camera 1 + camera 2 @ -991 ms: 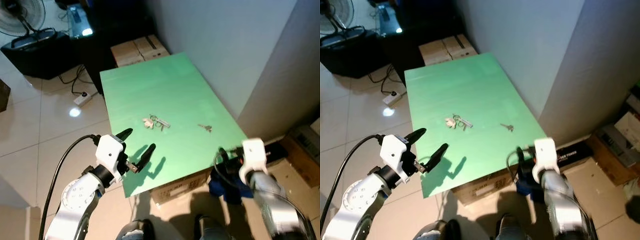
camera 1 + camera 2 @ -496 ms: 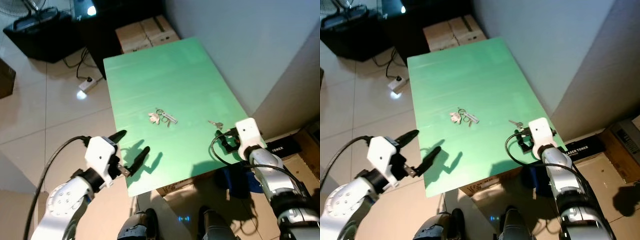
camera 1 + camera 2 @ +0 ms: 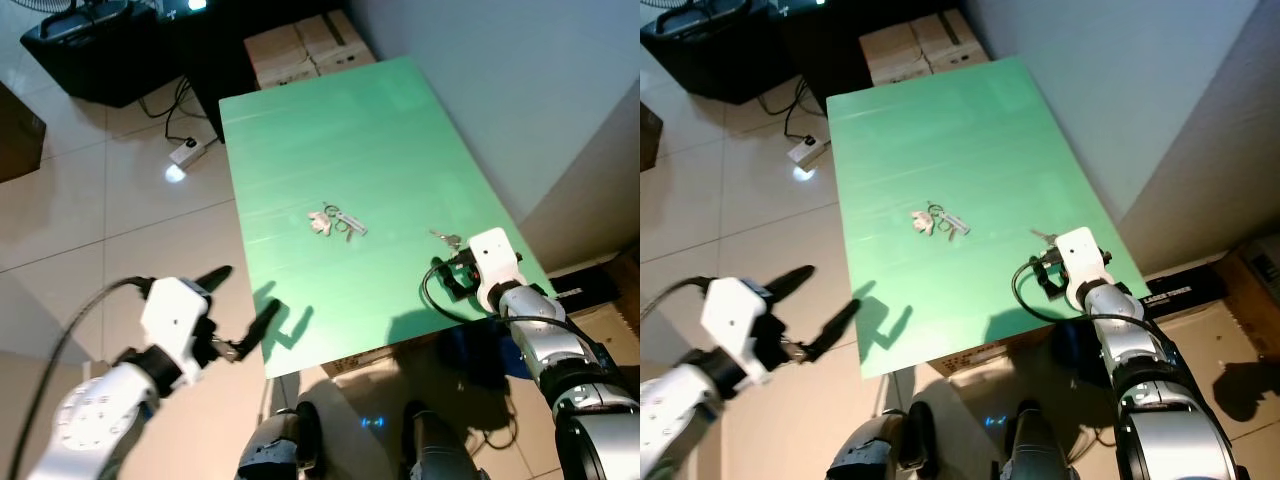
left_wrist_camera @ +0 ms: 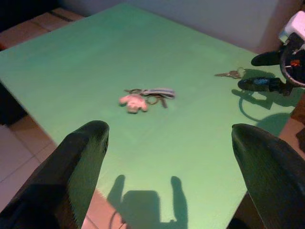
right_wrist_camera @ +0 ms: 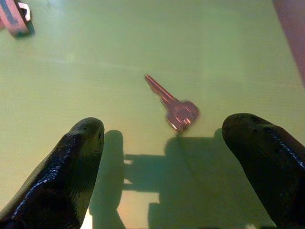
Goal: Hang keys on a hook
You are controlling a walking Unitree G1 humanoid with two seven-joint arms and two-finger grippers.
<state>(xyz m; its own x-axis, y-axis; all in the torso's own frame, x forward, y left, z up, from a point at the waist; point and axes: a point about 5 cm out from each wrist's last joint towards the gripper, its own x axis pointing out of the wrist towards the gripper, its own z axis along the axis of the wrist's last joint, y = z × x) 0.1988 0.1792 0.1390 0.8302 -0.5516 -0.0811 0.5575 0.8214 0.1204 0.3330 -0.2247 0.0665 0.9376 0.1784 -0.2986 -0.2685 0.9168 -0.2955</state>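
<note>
Green table bears a single key just ahead of the spread right tool.

From the head, the key bunch mid-table is too small to count its keys. The single key by the right edge is half hidden behind the right gripper, whose fingers are hard to make out there. The boxes beyond the far edge are cut off.

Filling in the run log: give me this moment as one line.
right gripper: open, over single key | left gripper: open, at table edge | key bunch: mid-table, untouched
</note>
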